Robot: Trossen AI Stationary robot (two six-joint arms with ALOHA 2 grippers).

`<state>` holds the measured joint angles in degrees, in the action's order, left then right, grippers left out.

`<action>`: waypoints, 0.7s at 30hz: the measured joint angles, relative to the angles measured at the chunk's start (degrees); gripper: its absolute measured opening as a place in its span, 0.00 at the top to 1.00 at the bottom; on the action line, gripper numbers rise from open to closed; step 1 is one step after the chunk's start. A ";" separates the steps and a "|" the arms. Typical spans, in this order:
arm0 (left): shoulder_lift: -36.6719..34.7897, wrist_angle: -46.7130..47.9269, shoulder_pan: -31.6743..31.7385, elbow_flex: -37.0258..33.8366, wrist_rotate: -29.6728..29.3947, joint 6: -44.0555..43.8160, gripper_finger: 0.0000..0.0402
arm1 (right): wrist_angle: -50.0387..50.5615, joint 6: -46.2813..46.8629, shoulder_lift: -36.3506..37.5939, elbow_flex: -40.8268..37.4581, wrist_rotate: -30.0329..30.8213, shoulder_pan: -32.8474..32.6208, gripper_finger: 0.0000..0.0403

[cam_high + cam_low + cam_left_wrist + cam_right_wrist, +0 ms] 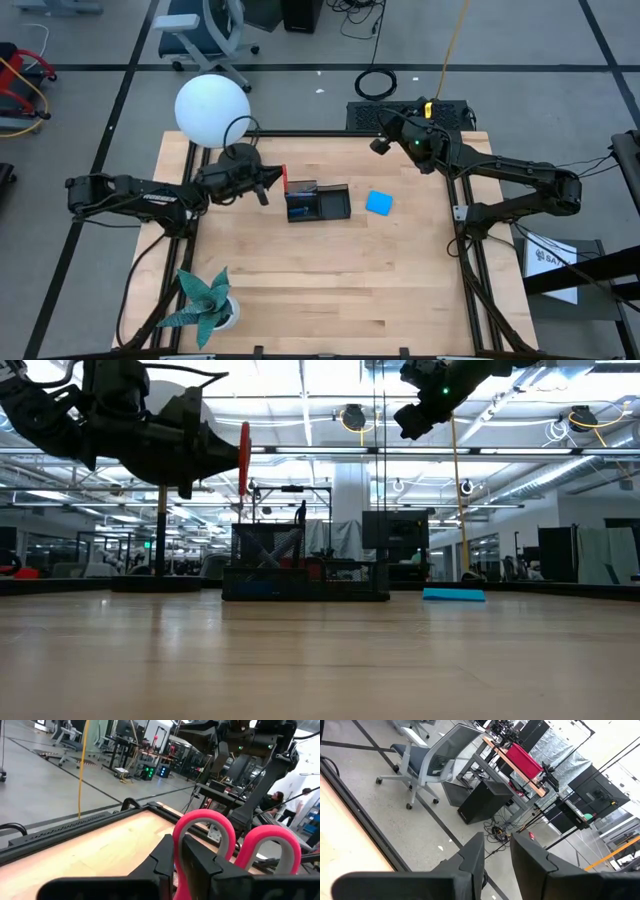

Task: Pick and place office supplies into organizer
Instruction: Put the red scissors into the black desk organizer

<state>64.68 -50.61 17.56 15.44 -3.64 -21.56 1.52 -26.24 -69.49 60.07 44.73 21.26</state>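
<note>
The green paper plant [205, 300] stands at the near left corner of the wooden table [320, 290]. In the middle sits the black organizer [318, 203], with the blue pad [379, 203] lying flat just to its right. The left gripper [270, 185] hangs just left of the organizer, above the table, pinching the red scissors [227, 845] between its fingers. The right gripper [378, 145] waits high over the far edge, holding nothing, its fingers [472, 857] a little apart.

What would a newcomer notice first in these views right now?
The red-handled scissors stand out, clamped in the left claw above the table, just left of the black organizer. Next, the bright blue pad lying right of the organizer, and the big white globe lamp at the table's far-left corner.
</note>
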 joint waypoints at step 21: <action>2.02 -2.26 1.60 0.02 4.17 1.84 0.88 | 0.01 0.00 0.00 0.04 -0.01 0.00 0.79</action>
<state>66.70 -52.88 19.16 15.47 0.54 -19.73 1.53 -26.24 -69.49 60.12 44.72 21.26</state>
